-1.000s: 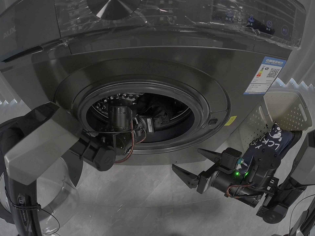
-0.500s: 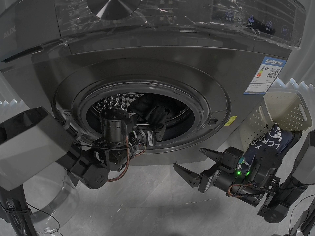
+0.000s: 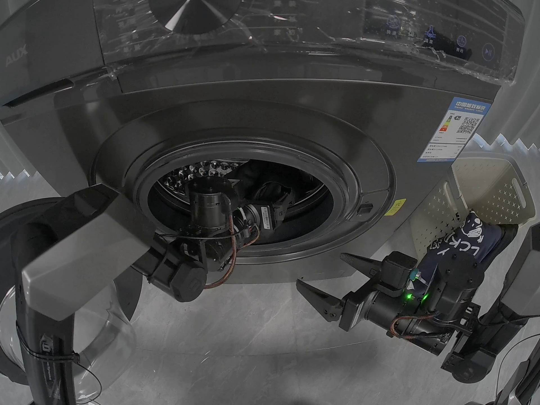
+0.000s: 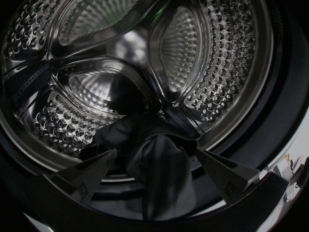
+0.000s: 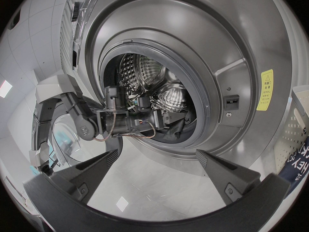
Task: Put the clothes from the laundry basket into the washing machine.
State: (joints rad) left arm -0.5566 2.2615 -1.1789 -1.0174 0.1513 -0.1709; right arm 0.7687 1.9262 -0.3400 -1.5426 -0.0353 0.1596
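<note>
Left end effector (image 4: 154, 152) sat at the round door opening of the dark grey front-loading washing machine (image 3: 337, 113), fingers spread wide and clamping nothing. A black crumpled garment (image 4: 161, 171) lay between the two fingers, low in the perforated steel drum (image 4: 206, 81), with one fold draped out over the dark rubber door seal (image 4: 273, 120). Couldn't tell whether the cloth touched either finger. The left arm entered from the lower left, beside the open round glass door (image 3: 107, 333) hanging on the machine's left. Right end effector (image 3: 320, 271) hung over the pale grey tiled floor (image 3: 253, 333), below and to the right of the door opening, well clear of the drum. Its jaws were wide apart and empty, pointed toward the machine front. The cream perforated plastic laundry basket (image 3: 495, 187) stood just beside the machine on its right. A navy garment with white lettering (image 3: 467, 243) lay draped over the basket's near rim, directly behind the right wrist. On the machine front, a blue and white label (image 3: 454, 127) sat upper right of the opening and a small yellow sticker (image 3: 396, 206) sat near the door latch (image 3: 364, 208).
</note>
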